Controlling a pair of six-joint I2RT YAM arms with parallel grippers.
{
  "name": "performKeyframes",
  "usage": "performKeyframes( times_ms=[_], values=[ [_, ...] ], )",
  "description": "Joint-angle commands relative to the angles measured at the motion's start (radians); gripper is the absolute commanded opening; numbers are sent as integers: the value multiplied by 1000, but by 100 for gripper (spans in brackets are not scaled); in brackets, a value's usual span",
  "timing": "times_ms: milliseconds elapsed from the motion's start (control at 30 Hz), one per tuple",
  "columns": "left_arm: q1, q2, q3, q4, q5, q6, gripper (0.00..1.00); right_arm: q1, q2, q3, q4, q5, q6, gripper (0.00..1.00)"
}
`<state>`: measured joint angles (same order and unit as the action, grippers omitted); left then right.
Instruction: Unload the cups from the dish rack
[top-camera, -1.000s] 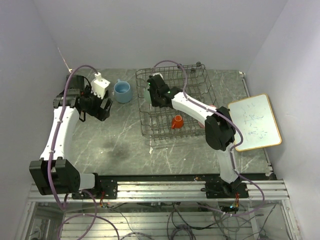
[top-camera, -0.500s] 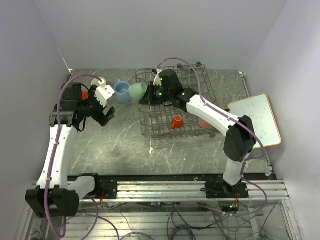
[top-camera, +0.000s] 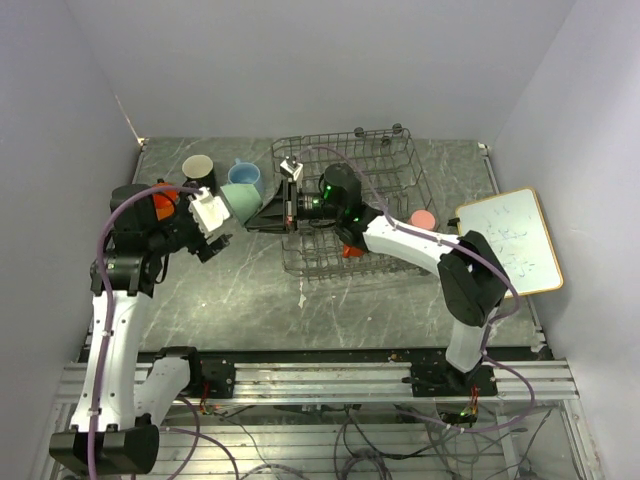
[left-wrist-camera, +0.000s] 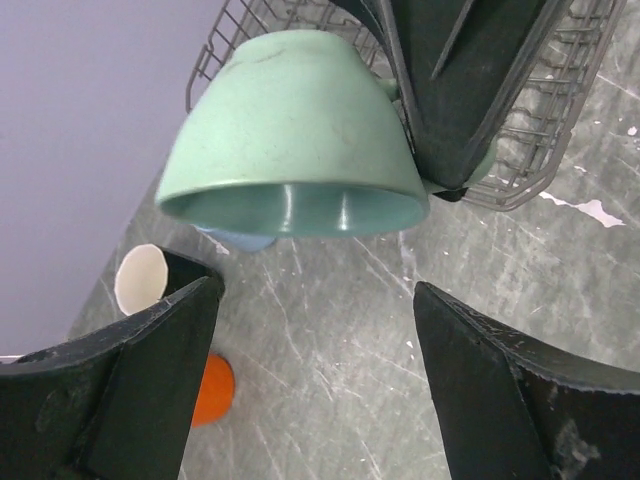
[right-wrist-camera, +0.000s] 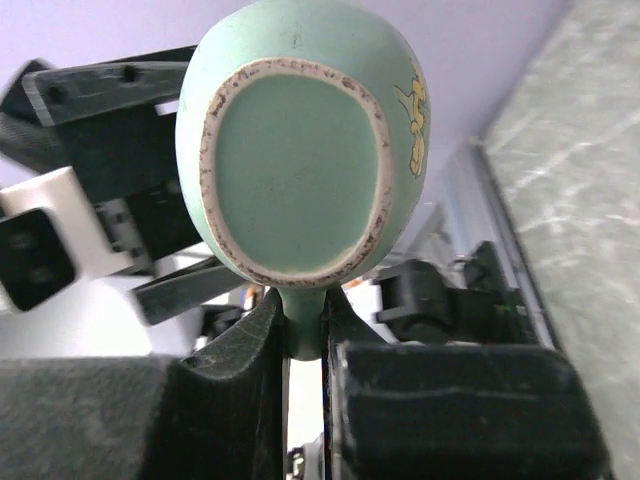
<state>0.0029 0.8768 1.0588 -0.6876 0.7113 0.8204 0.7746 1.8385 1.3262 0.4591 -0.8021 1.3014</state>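
Top view: the right gripper (top-camera: 258, 215) is reached out past the left edge of the rack (top-camera: 395, 165), clamped on the handle of the green cup (top-camera: 238, 203). The cup is up in the air on its side, just left of the rack, mouth pointing at the left gripper (top-camera: 222, 228), which sits right in front of it. On the table (top-camera: 250, 290) behind them are the black mug (top-camera: 198, 170), blue mug (top-camera: 243, 177) and orange mug (top-camera: 160, 203), bunched at the back left. The tiny orange cup (top-camera: 350, 250) is in the rack, half hidden under the right arm. The pink tumbler (top-camera: 422, 219) is near the rack's right side, though I can't tell if it's inside. The board (top-camera: 510, 243) lies far right.

Left wrist: the fingers (left-wrist-camera: 110, 390) are spread wide, one on each side below the cup's (left-wrist-camera: 295, 130) open mouth, and neither touches it. The right gripper's dark jaws pinch the handle on the right, with the rack behind.

Right wrist: looking at the cup's (right-wrist-camera: 295, 170) unglazed foot ring, the handle is squeezed tight between both fingers (right-wrist-camera: 230, 400). The left gripper is a blur behind the cup.
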Motion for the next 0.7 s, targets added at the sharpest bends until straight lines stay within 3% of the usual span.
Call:
performKeyframes(
  times_ms=[0, 200, 467, 667],
  values=[
    [-7, -45, -16, 69, 46, 54, 88, 22, 34, -23, 418, -131, 277, 0],
    [-7, -64, 34, 86, 62, 7, 87, 28, 19, -80, 450, -154, 291, 0],
    [-8, -75, 92, -23, 57, 85, 86, 30, 0, -129, 496, -164, 314, 0],
    [-7, -7, 150, -86, 121, 96, 83, 49, 56, -137, 766, -167, 515, 0]
  ],
)
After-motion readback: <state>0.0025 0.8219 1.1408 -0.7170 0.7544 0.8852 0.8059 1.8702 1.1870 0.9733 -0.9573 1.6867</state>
